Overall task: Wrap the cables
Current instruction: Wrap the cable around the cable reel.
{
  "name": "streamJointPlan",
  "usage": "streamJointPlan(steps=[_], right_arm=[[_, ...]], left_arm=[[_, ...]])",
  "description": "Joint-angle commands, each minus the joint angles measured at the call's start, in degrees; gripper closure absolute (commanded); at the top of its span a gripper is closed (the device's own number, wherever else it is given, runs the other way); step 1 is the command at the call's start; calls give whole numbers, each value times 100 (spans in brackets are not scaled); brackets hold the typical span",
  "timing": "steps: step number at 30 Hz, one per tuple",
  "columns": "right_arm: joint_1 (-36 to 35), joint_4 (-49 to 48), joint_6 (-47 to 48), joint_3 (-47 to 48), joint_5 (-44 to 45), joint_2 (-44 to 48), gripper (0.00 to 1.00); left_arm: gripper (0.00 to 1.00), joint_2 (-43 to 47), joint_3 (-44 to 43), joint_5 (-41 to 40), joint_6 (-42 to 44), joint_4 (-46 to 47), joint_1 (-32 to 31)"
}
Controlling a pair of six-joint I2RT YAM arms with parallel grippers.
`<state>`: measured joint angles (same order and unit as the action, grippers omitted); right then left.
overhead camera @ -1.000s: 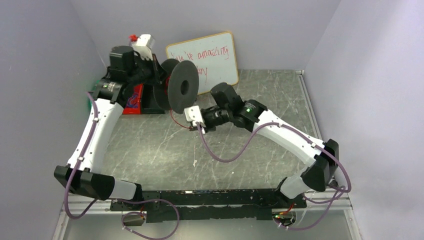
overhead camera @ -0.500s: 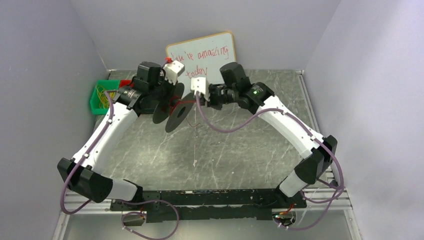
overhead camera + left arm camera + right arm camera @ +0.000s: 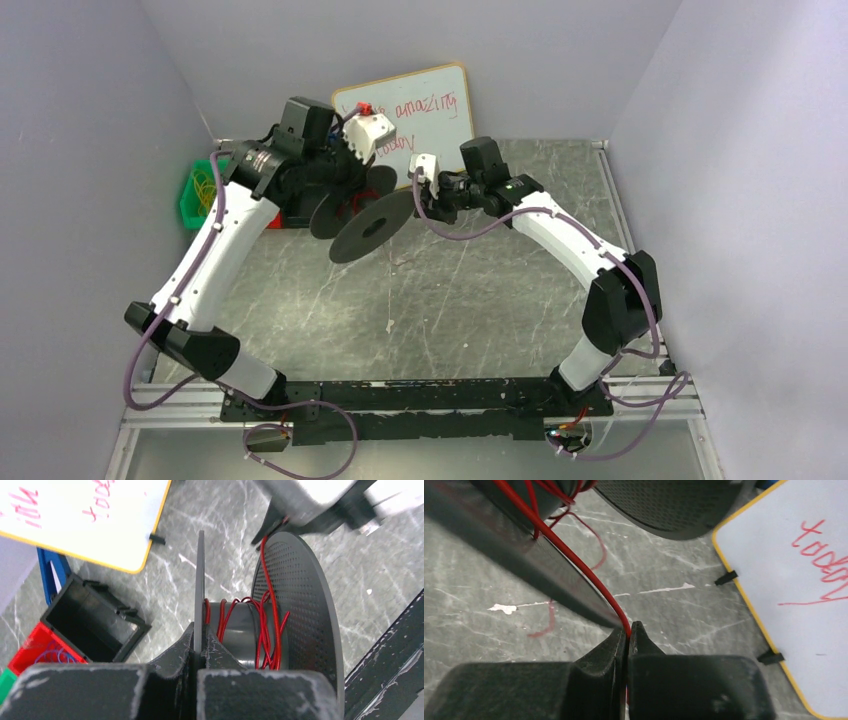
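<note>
The black spool [image 3: 372, 222] is held off the table near the back, tilted. My left gripper [image 3: 338, 186] is shut on the thin edge of one spool flange [image 3: 200, 595]; its jaws [image 3: 201, 636] clamp it from both sides. The red cable [image 3: 266, 620] lies in loose turns around the grey core between the flanges. My right gripper [image 3: 420, 196] is just right of the spool. It is shut [image 3: 628, 630] on the red cable [image 3: 574, 562], which runs taut from the jaws up to the spool. More red cable [image 3: 596, 547] trails blurred over the table.
A whiteboard [image 3: 405, 115] with red writing leans on the back wall behind the spool. A green bin [image 3: 200, 192] with yellow wire loops sits at the back left. An open black box [image 3: 95, 620] and a red bin [image 3: 37, 650] lie under the left gripper.
The spool has moved from the back left toward the middle and tilted flatter. My right gripper swung from in front of the spool back and round to its right, with the cable in it.
</note>
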<state>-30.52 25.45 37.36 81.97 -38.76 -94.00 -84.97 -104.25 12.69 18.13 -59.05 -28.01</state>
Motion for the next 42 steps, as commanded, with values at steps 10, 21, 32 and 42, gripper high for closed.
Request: streamJointPlan(steps=[10, 21, 32, 42], right_arm=[[617, -1433, -544, -854, -1387, 180, 81], [690, -1581, -433, -1079, -1484, 354, 46], [705, -1632, -134, -1428, -906, 1037, 16], [698, -2751, 232, -2790, -95, 1665, 1]], left_arm=[[97, -303, -913, 643, -112, -432, -262], [98, -379, -875, 586, -170, -483, -266], [97, -565, -854, 104, -165, -587, -265], [98, -600, -974, -134, -394, -427, -260]])
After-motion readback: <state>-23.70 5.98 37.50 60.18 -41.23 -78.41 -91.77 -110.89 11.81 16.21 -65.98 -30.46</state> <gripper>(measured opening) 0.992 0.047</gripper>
